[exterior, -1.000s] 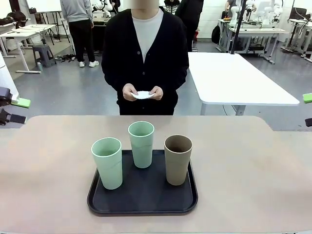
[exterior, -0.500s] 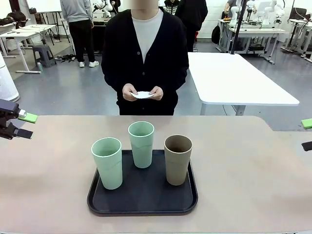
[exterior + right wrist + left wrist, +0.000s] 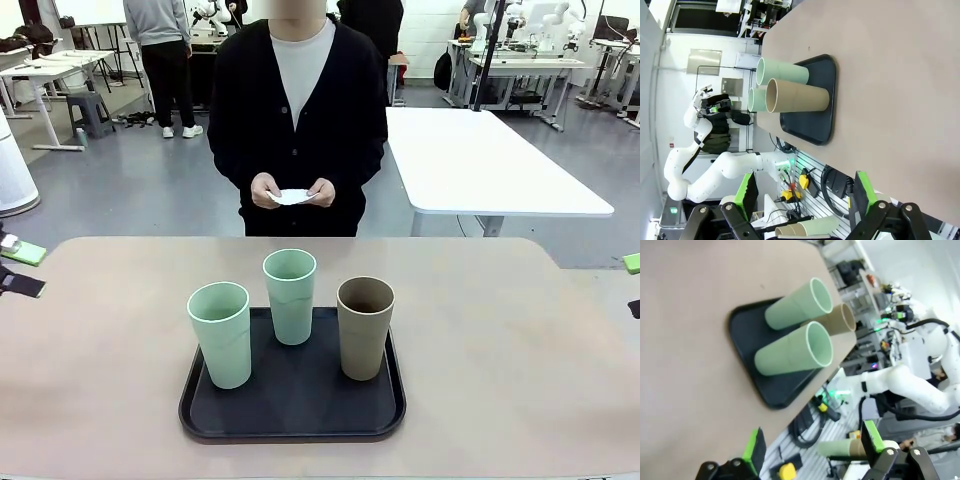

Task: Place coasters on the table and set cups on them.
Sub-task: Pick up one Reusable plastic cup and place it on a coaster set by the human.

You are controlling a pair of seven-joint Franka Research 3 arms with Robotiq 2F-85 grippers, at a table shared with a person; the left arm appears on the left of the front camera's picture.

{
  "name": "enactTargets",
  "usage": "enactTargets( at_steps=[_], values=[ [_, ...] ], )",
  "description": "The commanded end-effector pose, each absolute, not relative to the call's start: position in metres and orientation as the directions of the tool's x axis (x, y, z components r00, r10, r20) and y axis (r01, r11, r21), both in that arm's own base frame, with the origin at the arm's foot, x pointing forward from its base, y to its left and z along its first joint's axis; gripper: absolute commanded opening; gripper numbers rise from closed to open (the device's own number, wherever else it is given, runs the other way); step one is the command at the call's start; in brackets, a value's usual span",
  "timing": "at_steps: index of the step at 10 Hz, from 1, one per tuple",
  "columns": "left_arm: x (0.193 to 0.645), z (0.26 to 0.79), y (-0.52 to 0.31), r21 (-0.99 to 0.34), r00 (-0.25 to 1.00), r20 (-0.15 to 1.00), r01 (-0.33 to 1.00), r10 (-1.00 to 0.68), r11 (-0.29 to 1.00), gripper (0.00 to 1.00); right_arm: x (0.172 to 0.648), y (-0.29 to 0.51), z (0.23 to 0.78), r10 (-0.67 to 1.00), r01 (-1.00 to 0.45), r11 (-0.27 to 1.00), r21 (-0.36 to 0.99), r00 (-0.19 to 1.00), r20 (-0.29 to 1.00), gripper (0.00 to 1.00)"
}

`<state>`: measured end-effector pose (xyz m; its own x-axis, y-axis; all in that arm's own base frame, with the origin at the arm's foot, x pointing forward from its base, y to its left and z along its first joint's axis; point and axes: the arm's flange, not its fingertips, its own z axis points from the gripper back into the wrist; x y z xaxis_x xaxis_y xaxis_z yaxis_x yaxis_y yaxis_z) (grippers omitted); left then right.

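A person at the table's far side holds the white coasters (image 3: 293, 195) in both hands at waist height. Three cups stand upright on a black tray (image 3: 292, 405): a mint cup (image 3: 221, 333) at front left, a second mint cup (image 3: 290, 295) behind, a taupe cup (image 3: 365, 326) at right. My left gripper (image 3: 18, 268) hangs open at the beige table's (image 3: 500, 340) left edge, far from the tray. At the right edge my right gripper (image 3: 633, 285) is open too. The wrist views show the open left gripper (image 3: 814, 445), the open right gripper (image 3: 805, 192) and the taupe cup (image 3: 797, 97), each gripper holding nothing.
A white table (image 3: 480, 160) stands behind at the right. Bare beige tabletop (image 3: 685, 340) lies on both sides of the tray (image 3: 747, 325) and in front of the person. The right arm's white links (image 3: 910, 385) show in the left wrist view.
Both grippers have sunk lower at the picture's edges; the left one came inward briefly, then drew back. The cups and the person's hands with the coasters have not moved.
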<state>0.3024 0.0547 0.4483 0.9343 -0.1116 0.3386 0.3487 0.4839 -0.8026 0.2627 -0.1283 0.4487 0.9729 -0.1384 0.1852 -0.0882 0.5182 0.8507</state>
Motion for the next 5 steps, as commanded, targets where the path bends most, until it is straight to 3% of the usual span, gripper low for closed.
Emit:
enactTargets(
  at_steps=[1,3,4,5],
  values=[
    [0.259,0.43,0.05,-0.794,0.945,0.313,0.314,-0.092,0.52,1.0,0.246,-0.105,0.434,-0.12,-0.107,0.522,0.846,0.973,0.197,1.0],
    [0.254,0.429,0.057,-0.793,0.949,0.307,0.297,-0.073,0.531,1.0,0.247,-0.104,0.434,-0.092,-0.126,0.529,0.839,0.975,0.204,1.0],
    [0.293,0.449,0.072,-0.794,0.941,0.325,0.327,-0.096,0.513,1.0,0.264,-0.124,0.449,-0.127,-0.091,0.527,0.845,0.975,0.184,1.0],
    [0.293,0.449,0.072,-0.794,0.941,0.325,0.327,-0.096,0.513,1.0,0.264,-0.124,0.449,-0.127,-0.091,0.527,0.845,0.975,0.184,1.0]
  ],
)
